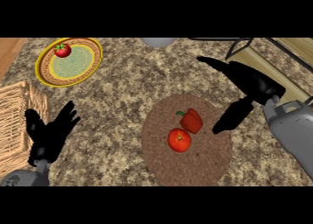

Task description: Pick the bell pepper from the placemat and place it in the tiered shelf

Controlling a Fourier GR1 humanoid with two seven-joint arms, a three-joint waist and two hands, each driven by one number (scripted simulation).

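- Red bell pepper point(192, 120): on the round brown placemat point(198, 168), just left of the right hand point(252, 85), near its lowered fingertips but apart from them; not lifted, stem end turned away from the hand.
- Right beside the pepper, on the side nearer the robot and a little further from that hand: a tomato point(179, 140) on the same mat; cannot tell whether the two touch.
- Right hand released and holding nothing, fingers straight and spread, poised over the mat's right edge.
- Step in hand, by judgement: the approach to the pepper, with no grasp made and nothing carried yet.
- Next move likely to call for: shifting left and down over the pepper, curling round it alone without nudging the tomato, then lifting clear of the mat.
- After that, a carry back to the right and away from the robot, to the tiered shelf point(291, 70), just behind and right of the hand.
- Shelf's black wire frame close by the wrist; worth minding on the swing across.
- Left hand point(50, 133) released as well, fingers up, resting well left of the mat, just beside a wicker basket point(7, 127).
- Beyond the left hand: a yellow plate point(78, 65) with a small red fruit point(62, 50).
- Left of the right hand, at the counter's far edge: a grey bowl point(158, 41).
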